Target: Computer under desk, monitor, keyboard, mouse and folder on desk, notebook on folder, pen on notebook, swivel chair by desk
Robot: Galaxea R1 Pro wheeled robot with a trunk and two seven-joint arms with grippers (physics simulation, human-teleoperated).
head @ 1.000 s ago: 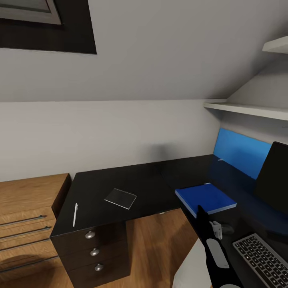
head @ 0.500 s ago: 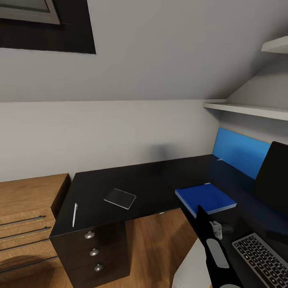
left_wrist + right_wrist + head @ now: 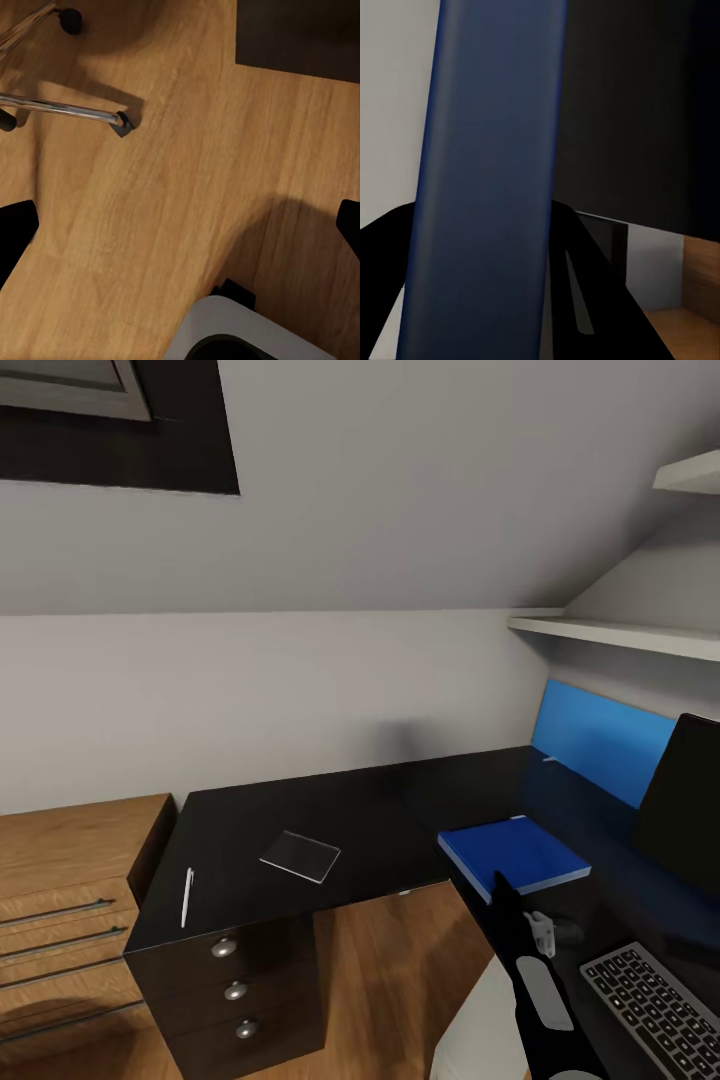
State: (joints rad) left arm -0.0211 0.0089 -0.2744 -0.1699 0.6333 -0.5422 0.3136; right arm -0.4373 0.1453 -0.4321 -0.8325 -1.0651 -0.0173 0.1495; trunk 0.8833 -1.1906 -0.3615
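The blue folder lies flat on the right wing of the black desk. My right gripper reaches its near edge and is shut on the folder, with black fingers on both sides of it. The grey notebook and white pen lie on the desk's left part. The keyboard sits at the lower right, the mouse beside my arm, and the monitor at the right edge. My left gripper hangs open over the floor near the swivel chair's chrome leg.
A light-wood dresser stands left of the desk's drawers. White shelves and a blue wall panel are above the right wing. Wood floor lies in the desk's inner corner. My white base is below the left gripper.
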